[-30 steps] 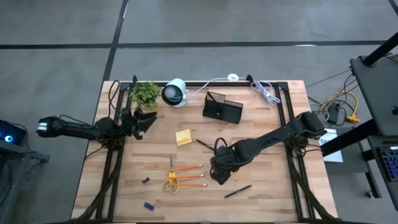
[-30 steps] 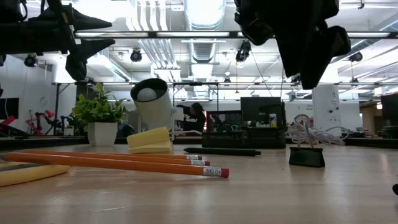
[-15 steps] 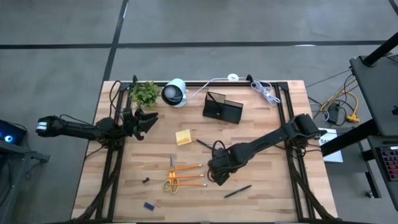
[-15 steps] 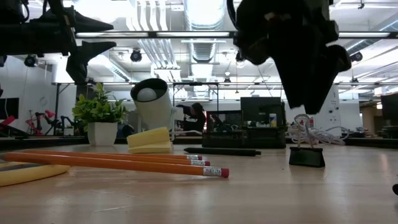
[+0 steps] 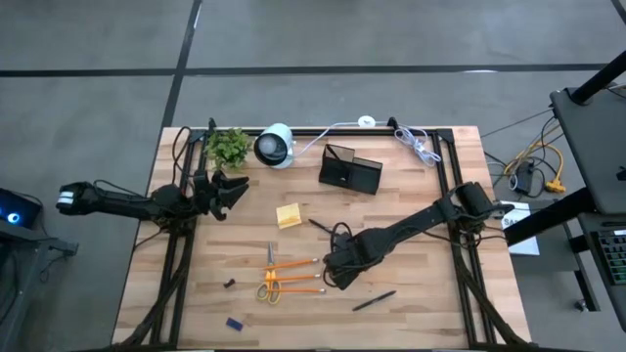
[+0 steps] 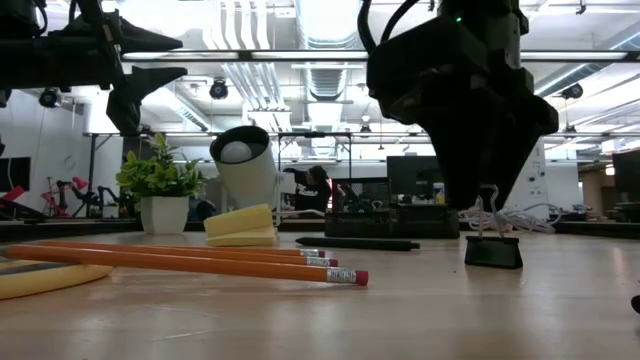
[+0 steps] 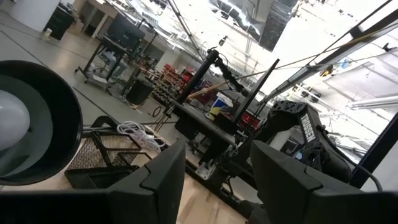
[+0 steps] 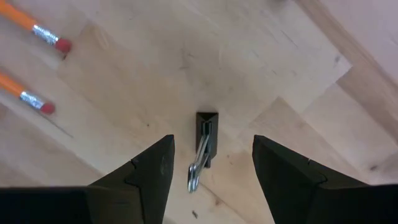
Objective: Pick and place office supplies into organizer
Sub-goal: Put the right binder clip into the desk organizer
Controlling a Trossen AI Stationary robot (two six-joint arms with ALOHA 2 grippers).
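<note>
Right gripper: over the table's middle, jaws apart, hanging directly above the binder clip, not touching it.
Binder clip: on bare wood just beside the pencils' eraser ends.
Left gripper: waiting near the table's left edge, jaws apart, holding nothing.
Organizer: near the far edge, centre.
Sticky-note pad: between left gripper and organizer.
</note>
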